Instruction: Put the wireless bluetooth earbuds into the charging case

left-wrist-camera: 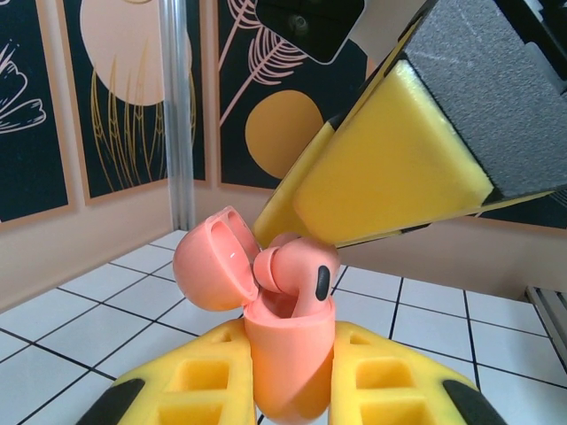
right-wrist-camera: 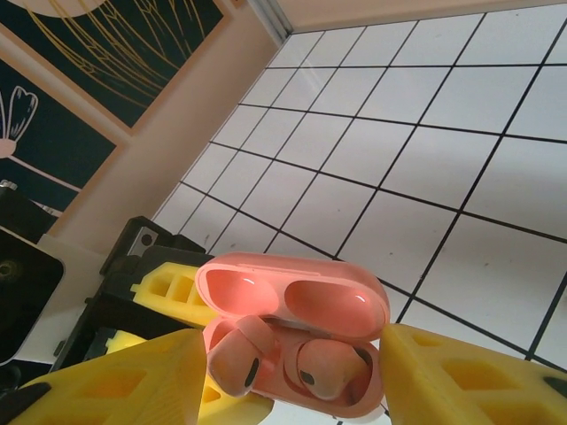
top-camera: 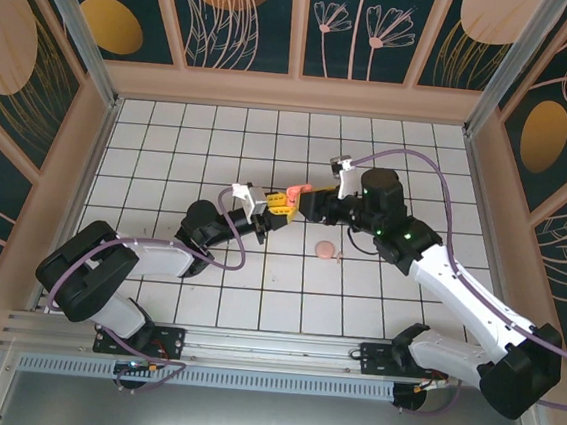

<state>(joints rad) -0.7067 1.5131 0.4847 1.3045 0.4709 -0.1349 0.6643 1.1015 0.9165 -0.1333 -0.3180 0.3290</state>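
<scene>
The wireless bluetooth earbuds (right-wrist-camera: 328,367), two tiny glossy salmon-pink plastic pieces, are sitting in the open salmon-pink hinged charging case (right-wrist-camera: 292,297). One is lying seated in its well. The raised earbud (left-wrist-camera: 297,274) is standing proud, its stem only partly down. The left gripper (left-wrist-camera: 292,394) is clamping the case body between its yellow fingers (left-wrist-camera: 390,381) over the white tiled floor (top-camera: 256,290). The right gripper (right-wrist-camera: 288,376) is hanging with jaws spread, one on each side of the case. The raised earbud is probably light, hard and slick, so it is likely calling for a gentle press on its rounded head rather than a pinch on the stem.
</scene>
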